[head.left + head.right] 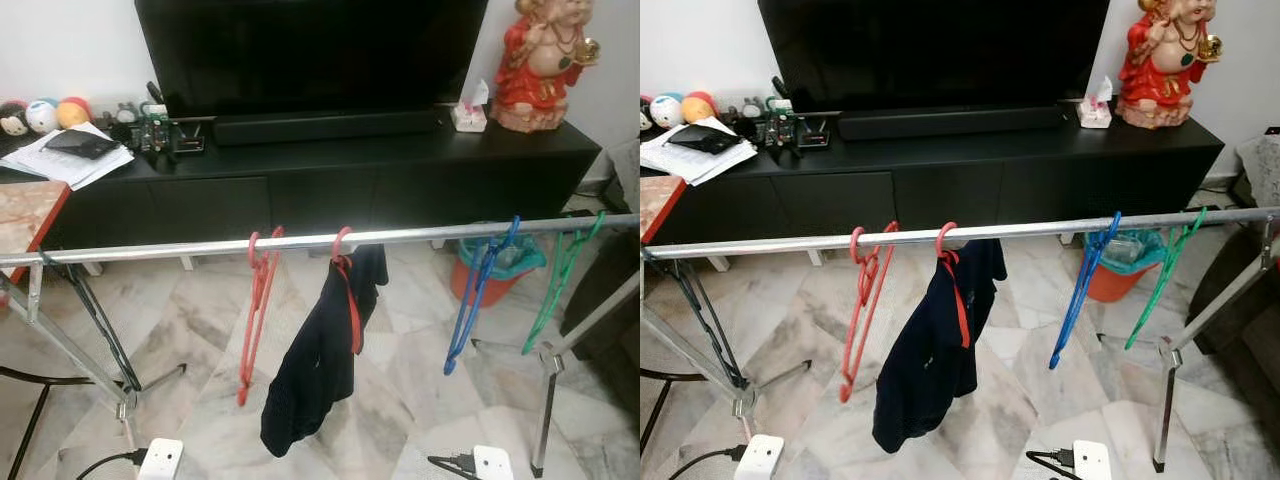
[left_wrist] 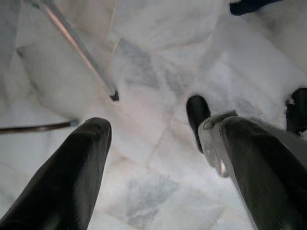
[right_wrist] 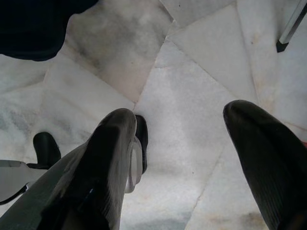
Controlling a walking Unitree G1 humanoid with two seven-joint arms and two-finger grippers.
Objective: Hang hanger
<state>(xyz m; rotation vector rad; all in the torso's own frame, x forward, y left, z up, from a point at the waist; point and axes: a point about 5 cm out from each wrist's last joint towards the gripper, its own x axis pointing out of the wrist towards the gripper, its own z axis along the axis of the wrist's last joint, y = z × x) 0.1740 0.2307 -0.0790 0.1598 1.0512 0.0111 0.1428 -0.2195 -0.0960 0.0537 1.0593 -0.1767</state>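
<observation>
A silver clothes rail (image 1: 180,246) runs across in front of me. On it hang an empty red hanger (image 1: 255,310), a second red hanger (image 1: 350,295) carrying a dark navy garment (image 1: 315,370), a blue hanger (image 1: 478,300) and a green hanger (image 1: 558,285). My left gripper (image 2: 165,127) hangs low over the marble floor, open with nothing between its fingers. My right gripper (image 3: 180,112) is also open and empty above the floor, with the navy garment's hem (image 3: 33,24) at the edge of its view.
Behind the rail stand a long black TV cabinet (image 1: 330,175) with a TV, papers (image 1: 65,155) and a red statue (image 1: 535,60). An orange bin (image 1: 490,275) sits by the cabinet. Rack legs (image 1: 545,410) are on the floor, and two white parts of my own arms are above it.
</observation>
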